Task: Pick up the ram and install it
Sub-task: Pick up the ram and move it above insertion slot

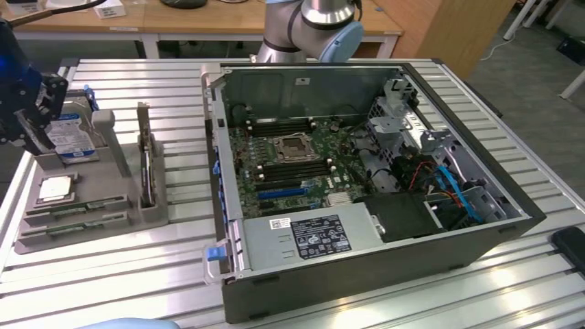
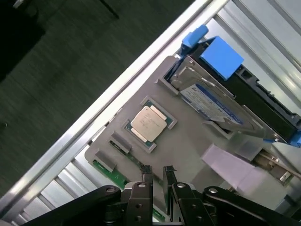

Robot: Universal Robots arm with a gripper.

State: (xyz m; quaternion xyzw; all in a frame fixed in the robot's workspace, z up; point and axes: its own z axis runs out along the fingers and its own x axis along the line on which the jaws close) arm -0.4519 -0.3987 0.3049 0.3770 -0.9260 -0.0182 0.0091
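Exterior view, surroundings: an open computer case (image 1: 366, 274) lies on the slatted desk (image 1: 137, 281), motherboard (image 1: 292, 164) exposed; a grey tray (image 1: 137, 212) sits just beside it on the exterior view's left.
Tray contents: a hard drive (image 1: 73, 137) propped on edge, an expansion card (image 1: 144, 154) standing upright, and a square processor (image 1: 57, 186) lying flat.
Ram (image 1: 78, 207): stands on its long edge in a slot of the tray just beside the processor, with a second stick (image 1: 64, 229) parallel to it at the tray's outer edge.
Long axis: runs across the exterior view, left to right, along the tray's near edge.
Hand (image 2: 157, 170): hovers above the tray near the slots, fingers a narrow gap apart, holding nothing.
Writing: the power supply sticker (image 1: 311, 236) and the drive's label are unreadable.
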